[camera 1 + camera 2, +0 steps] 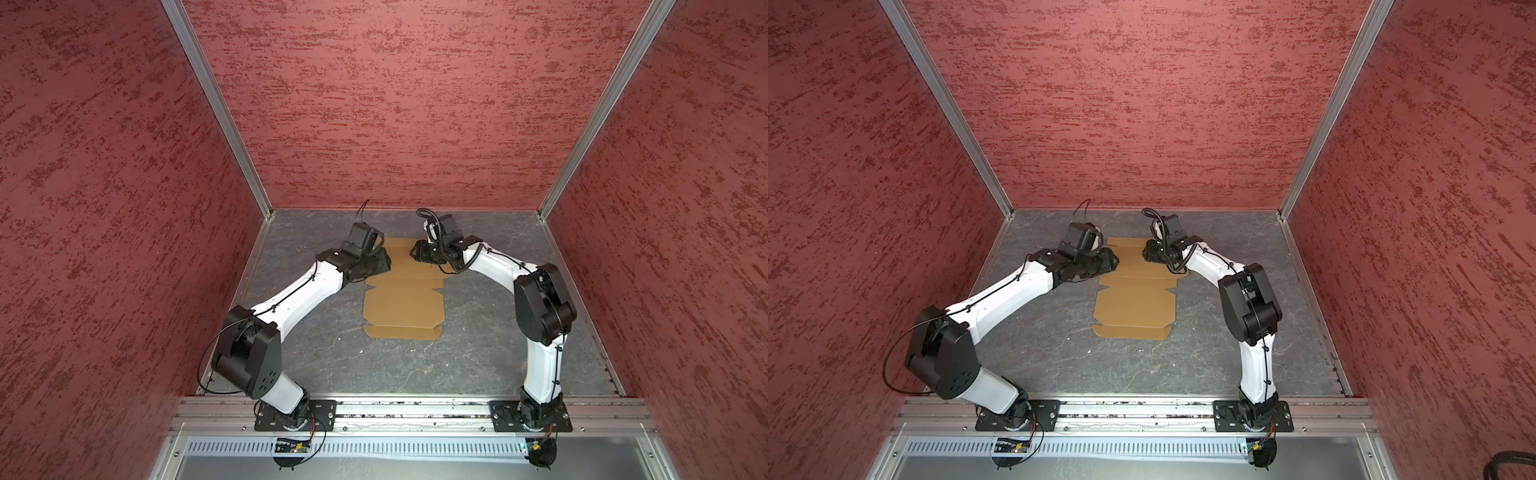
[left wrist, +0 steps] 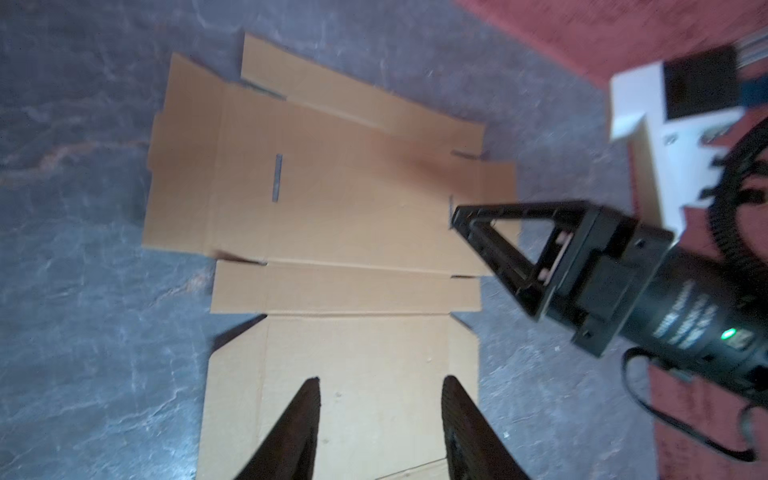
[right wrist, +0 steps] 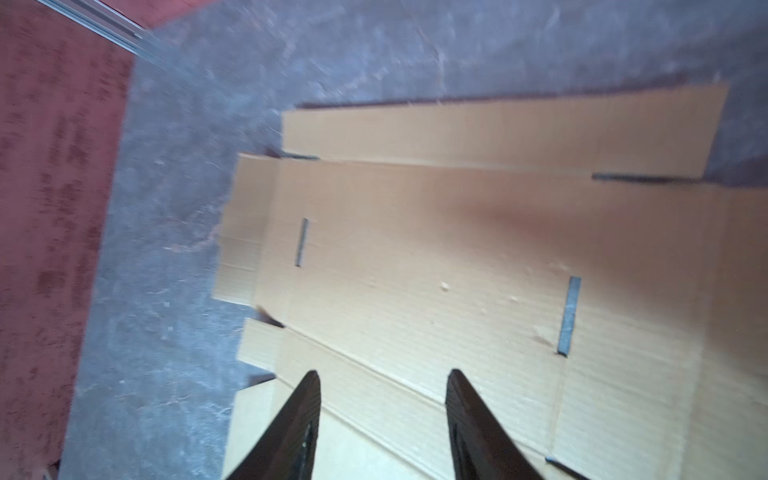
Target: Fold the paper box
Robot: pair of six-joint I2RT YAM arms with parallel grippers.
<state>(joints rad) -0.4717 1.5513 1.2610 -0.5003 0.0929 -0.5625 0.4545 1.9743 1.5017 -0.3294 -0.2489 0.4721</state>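
- Paper box [image 1: 403, 299] is lying as a flat die-cut sheet on the table [image 1: 490, 332]. Its far end is sitting between the 2 grippers, w/ the rest stretching back from them toward the arm bases.
- Left gripper [image 2: 380, 380] is hovering over the sheet w/ jaws roughly halfway apart. Nothing is between them, only bare cardboard below.
- Right gripper [image 3: 384, 374] is doing the same: jaws parted about as much, empty, looking down on the panel w/ the two slots [image 3: 301, 243]. From the left wrist view its tip is over the panel, right by one slot; can't tell if it's touching.
- Progress, as I'm reading it: barely begun. No wall is standing, no tab is sitting in a slot, and the lid panel isn't turned over. Creases are showing but nothing is holding a fold.
- Left to do: pretty much everything, i.e. raising the side walls, tucking the end flaps, locking tabs into the slots, closing the lid.
- Edges: flaps [image 2: 183, 166] are sitting beneath the grippers and lying low on the table, so slipping a fingertip under looks fiddly. One cut corner near the left gripper seems to be throwing a small shadow, maybe lifted a bit.
- Room: the back wall [image 1: 395, 124] is standing close beyond both grippers, so there's little space that way. There's plenty of bare table outboard of each gripper and back toward the bases. The grippers are facing each other across a narrow stretch of sheet, so inward moves are risking a clash.
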